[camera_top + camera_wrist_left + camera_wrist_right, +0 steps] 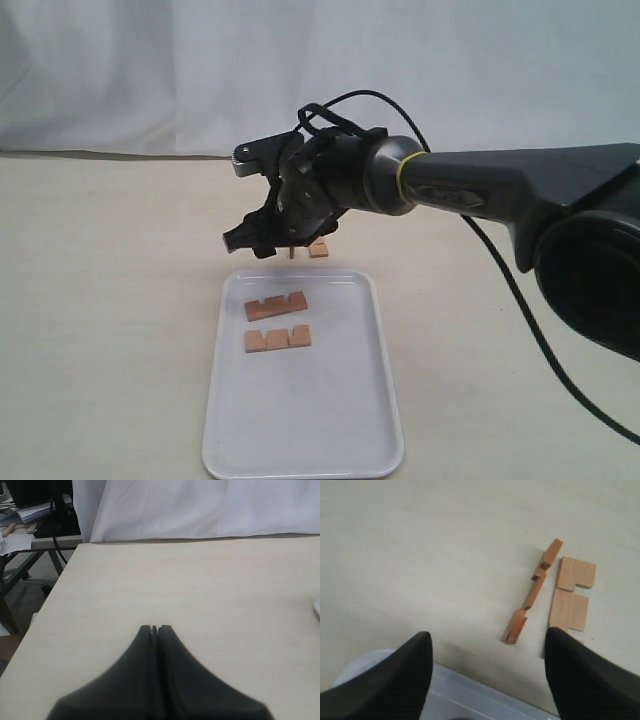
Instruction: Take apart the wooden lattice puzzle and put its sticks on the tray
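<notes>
Hovers with right gripper (487,635) spread open above two sticks (569,610) on tabletop (420,555) just beyond tray (300,420), lengthwise across its closing line; holds left gripper (154,630) together, farther off.

Pale table (100,300), white tray (300,415), stick on edge (531,592), flat stick (567,609)

Item: the tray (300,420), white, rounded corners, low rim, flat on the counter (100,300). Item: light-brown notched sticks, and I count four, all separate. The far stick (275,305), on edge, and the near stick (278,339), flat, lie parallel on the tray's far half. The edge-standing stick (530,592) and the flat stick (572,597) sit side by side on the counter just beyond the tray.
</notes>
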Available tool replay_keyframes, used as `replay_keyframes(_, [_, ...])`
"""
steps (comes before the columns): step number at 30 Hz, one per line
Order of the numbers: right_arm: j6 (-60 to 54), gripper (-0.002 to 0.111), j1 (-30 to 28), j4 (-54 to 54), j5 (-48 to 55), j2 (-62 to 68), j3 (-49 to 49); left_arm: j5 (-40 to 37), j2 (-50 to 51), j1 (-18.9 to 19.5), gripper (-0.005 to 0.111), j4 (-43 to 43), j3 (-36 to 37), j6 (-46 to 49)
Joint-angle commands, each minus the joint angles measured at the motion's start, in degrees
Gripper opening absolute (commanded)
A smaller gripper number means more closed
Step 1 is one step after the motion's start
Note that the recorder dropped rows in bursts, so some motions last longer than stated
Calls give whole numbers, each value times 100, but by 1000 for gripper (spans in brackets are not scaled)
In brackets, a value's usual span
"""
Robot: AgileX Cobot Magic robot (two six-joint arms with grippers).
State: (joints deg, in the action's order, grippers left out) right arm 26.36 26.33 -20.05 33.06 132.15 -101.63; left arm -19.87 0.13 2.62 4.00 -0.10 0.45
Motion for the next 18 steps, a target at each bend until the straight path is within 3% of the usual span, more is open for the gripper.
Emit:
replay_keyframes(1, [783, 61, -34, -722, -66, 168, -49, 88, -13, -1, 0, -6, 10, -5])
replay_keyframes(7, [988, 54, -23, -747, -407, 382, -49, 88, -13, -1, 0, -6, 10, -5])
replay_keyframes(9, [1145, 47, -23, -787, -452, 422, -49, 88, -13, -1, 0, -6, 10, -5])
replay_keyframes(14, [2049, 17, -33, -1351, -442, 477, -49, 88, -13, -1, 0, -6, 10, -5])
replay_keyframes(15, [2081, 4, -33, -1490, -388, 477, -49, 88, -13, -1, 0, -6, 10, -5])
replay_keyframes(18, [2081, 4, 45, -1800, -414, 260, -49, 88, -13, -1, 0, -6, 10, -5])
